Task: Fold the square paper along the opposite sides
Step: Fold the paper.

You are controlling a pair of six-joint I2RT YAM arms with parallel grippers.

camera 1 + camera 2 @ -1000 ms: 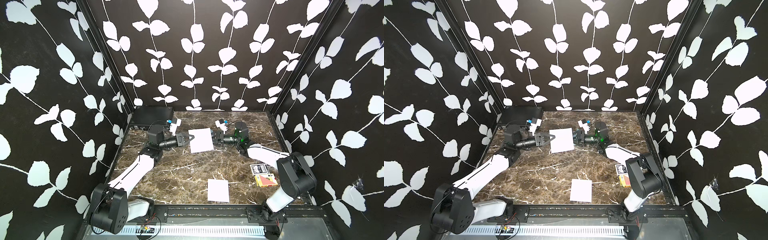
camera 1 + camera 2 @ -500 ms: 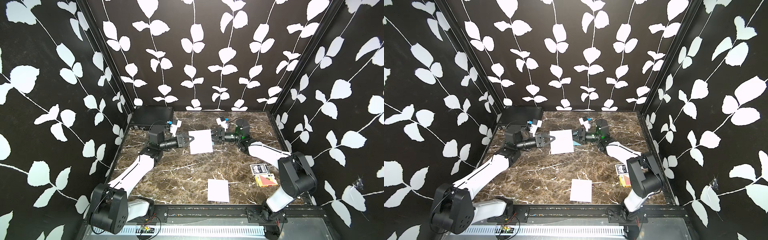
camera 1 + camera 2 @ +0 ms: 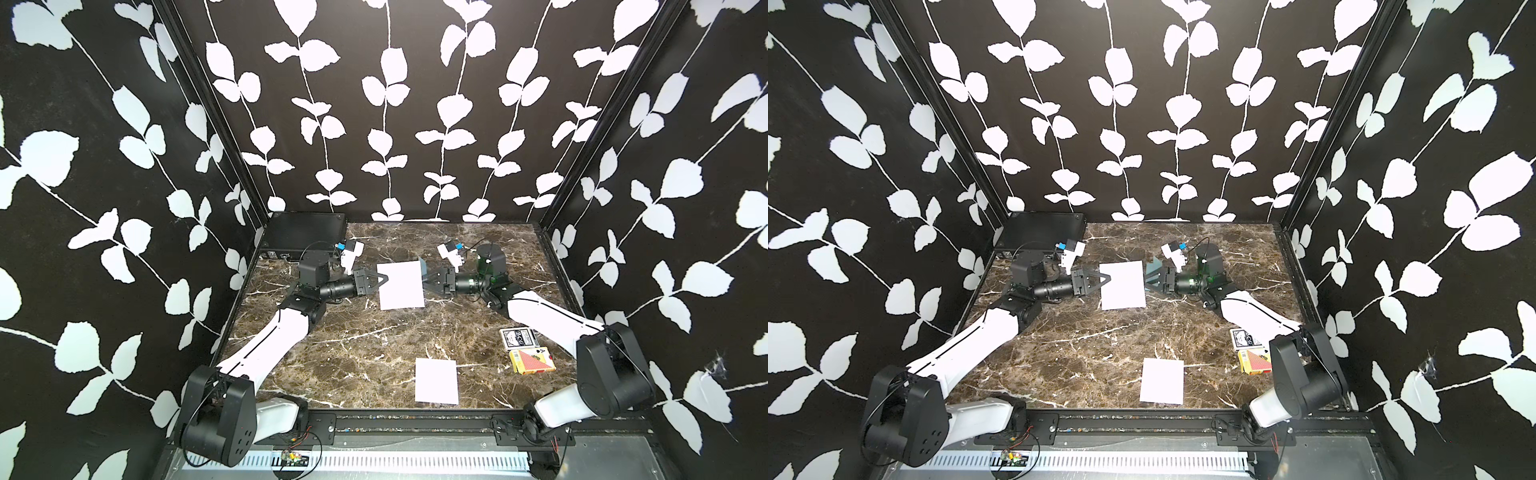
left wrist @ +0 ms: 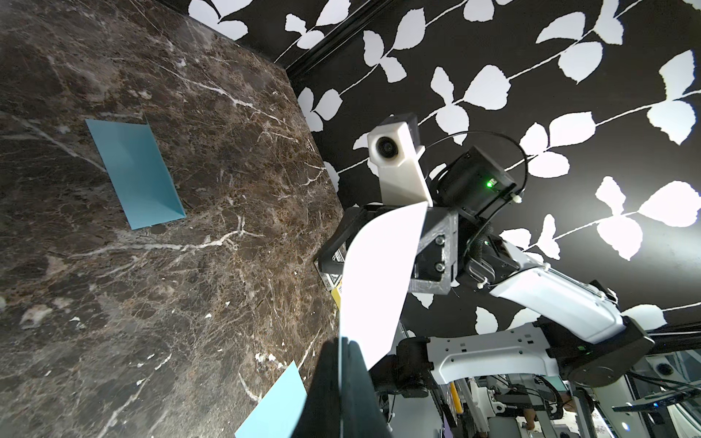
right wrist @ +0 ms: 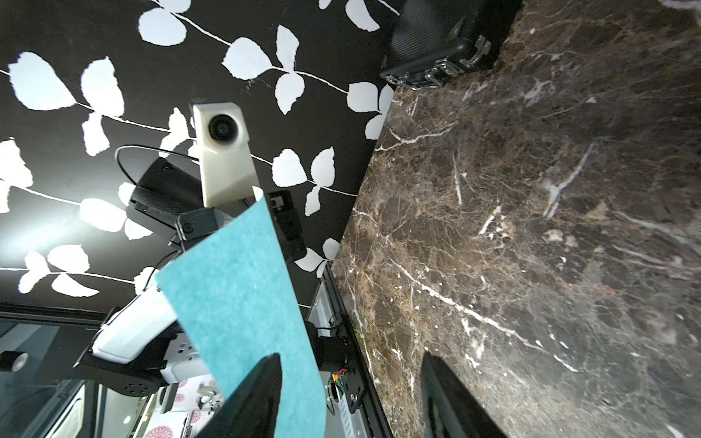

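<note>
Two grippers meet at the paper (image 3: pixel 401 285), held above the table (image 3: pixel 365 345) toward its far middle, white side up, blue beneath.

- Your left gripper (image 3: pixel 380 279) is clamped on the paper's left edge.
- Your right gripper (image 3: pixel 426 282) has its jaws parted at the right edge. In the right wrist view the blue face lies against one finger (image 5: pixel 254 398) and the other finger is well apart, so nothing is pinched there.
- The sheet spans left to right between the tips. The two edges at the grippers run far to near, and the blue past the far right corner is another, folded sheet on the table below.
- Your right arm is nearer the free edge. You'll likely need to catch that edge before it can go over to the left one.
- A third sheet (image 3: pixel 436 381) lies flat near the front.
- Writing: the red pack (image 3: pixel 532 360) by the right arm shows an ace mark. The lettering on the dark pack (image 3: pixel 517 337) looks like "BCG".
</note>
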